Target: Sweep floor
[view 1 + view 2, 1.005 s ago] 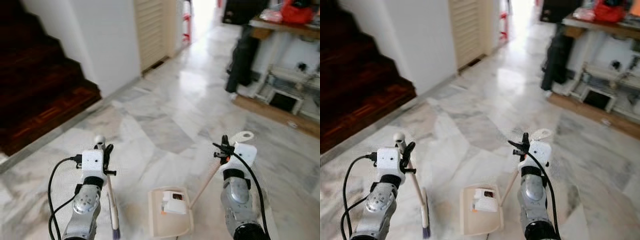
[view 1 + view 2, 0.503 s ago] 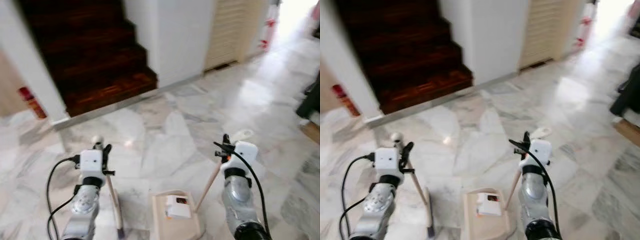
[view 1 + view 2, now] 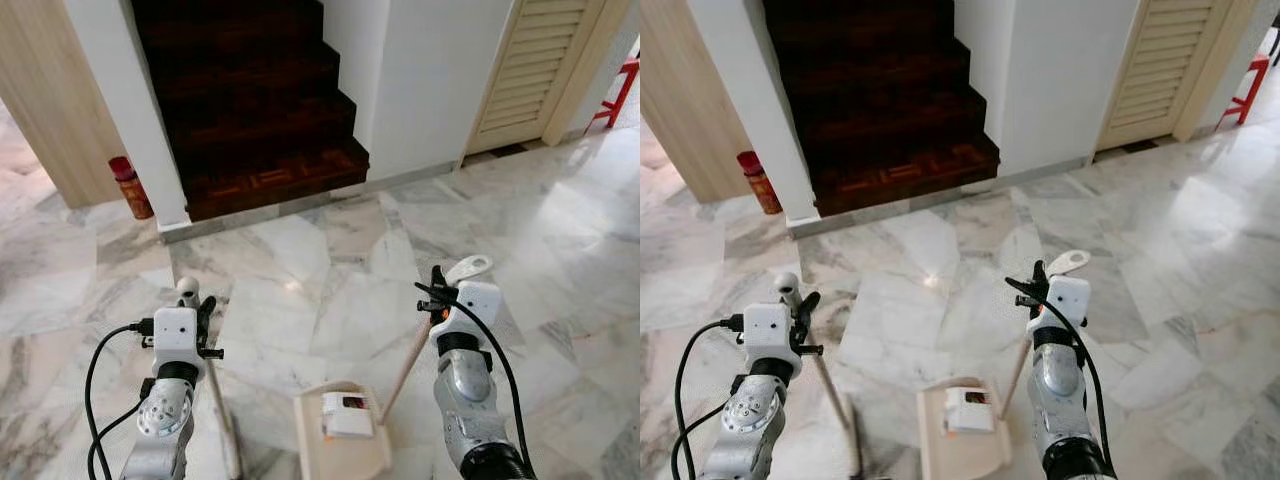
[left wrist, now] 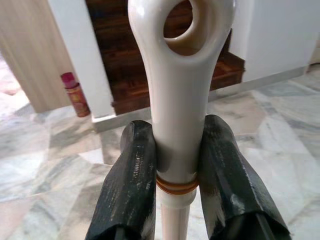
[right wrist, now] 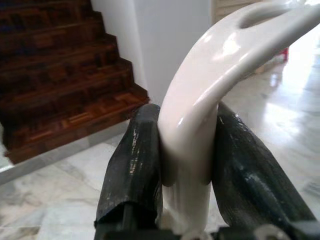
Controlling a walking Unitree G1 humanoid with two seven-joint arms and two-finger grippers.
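The left gripper (image 4: 172,165) was clamped tight on the cream plastic broom handle (image 4: 177,100), just below its rounded end with a hanging hole. The right gripper (image 5: 185,150) pinched the curved cream dustpan handle (image 5: 200,115). The beige dustpan (image 3: 340,440), carrying a small white box (image 3: 349,413), sat on the grey-veined marble floor (image 3: 300,260), well short of the dark wooden staircase (image 3: 250,90).

Cream broom (image 3: 222,420) leans upright; cream dustpan (image 3: 341,440) flat on marble floor (image 3: 330,290).

cream dustpan (image 3: 340,440), grey-veined white marble floor (image 3: 330,270), dark wood stairs (image 3: 250,100)
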